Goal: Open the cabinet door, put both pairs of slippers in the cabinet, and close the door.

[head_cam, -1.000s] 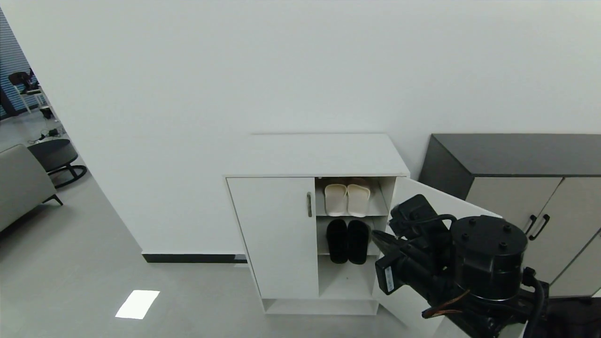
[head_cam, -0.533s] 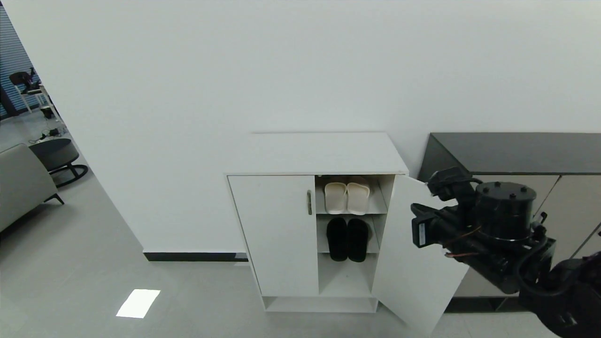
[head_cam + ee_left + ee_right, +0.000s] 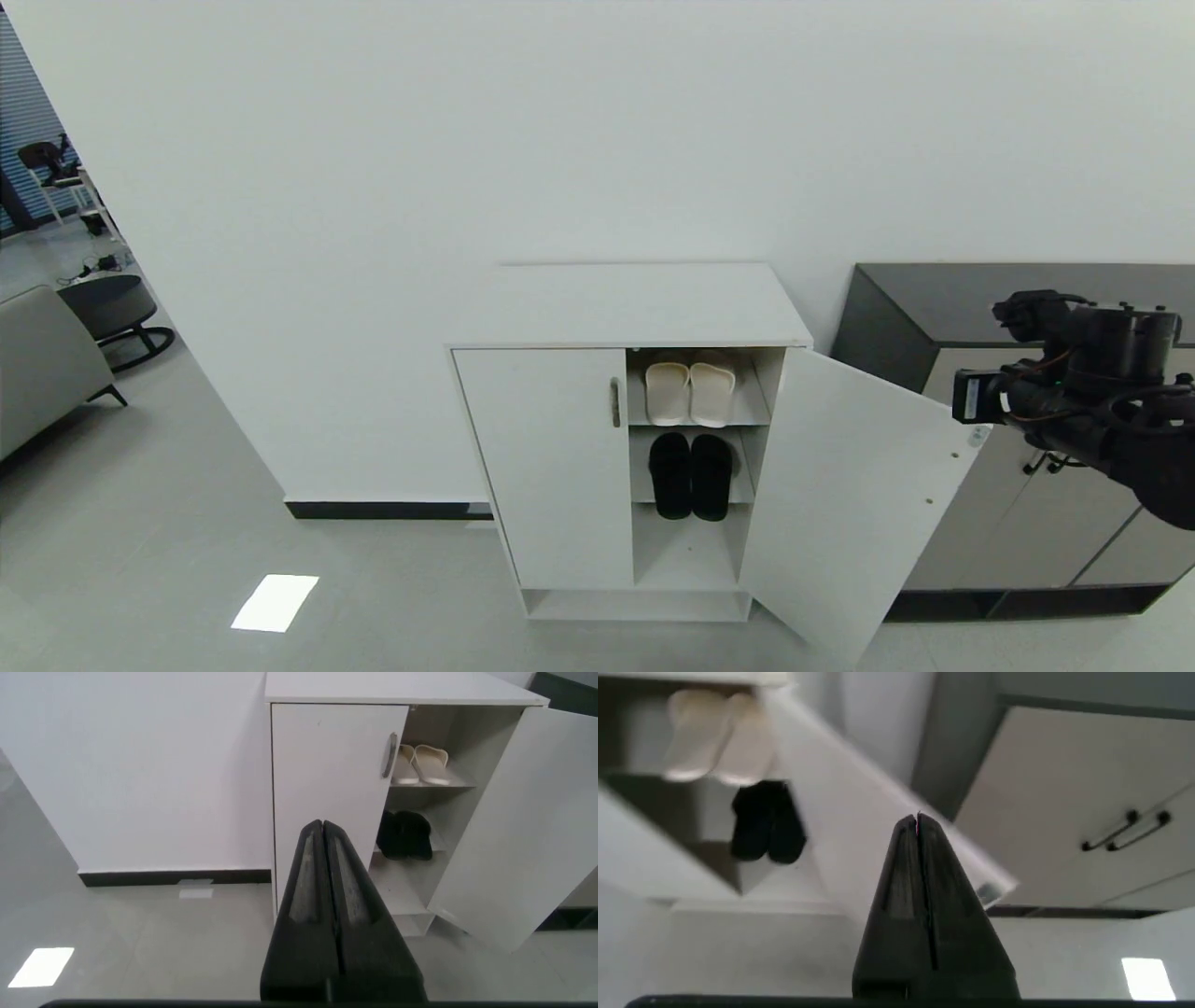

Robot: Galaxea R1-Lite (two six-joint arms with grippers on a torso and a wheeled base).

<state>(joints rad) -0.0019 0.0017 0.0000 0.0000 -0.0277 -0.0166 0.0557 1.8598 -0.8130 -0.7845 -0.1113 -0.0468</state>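
Note:
The white cabinet [image 3: 635,303] stands against the wall with its left door [image 3: 546,467] closed and its right door [image 3: 854,495] swung wide open. A cream pair of slippers [image 3: 691,394] lies on the top shelf, and a black pair [image 3: 692,476] on the shelf below. My right arm [image 3: 1074,401] hangs past the open door's outer edge, in front of the sideboard. The right gripper [image 3: 918,821] is shut and holds nothing, near the door's edge [image 3: 878,812]. The left gripper [image 3: 322,826] is shut and empty too, pointing at the closed door [image 3: 332,793] from a distance.
A grey sideboard [image 3: 1027,299] with a dark top and black handles [image 3: 1130,831] stands right of the cabinet, close behind the open door. A sofa [image 3: 37,364] and a round table [image 3: 112,308] are far left. Bare floor [image 3: 373,588] lies before the cabinet.
My right arm has swung from in front of the open door rightward, past the door's outer edge. The door stays open and the slippers have not moved.

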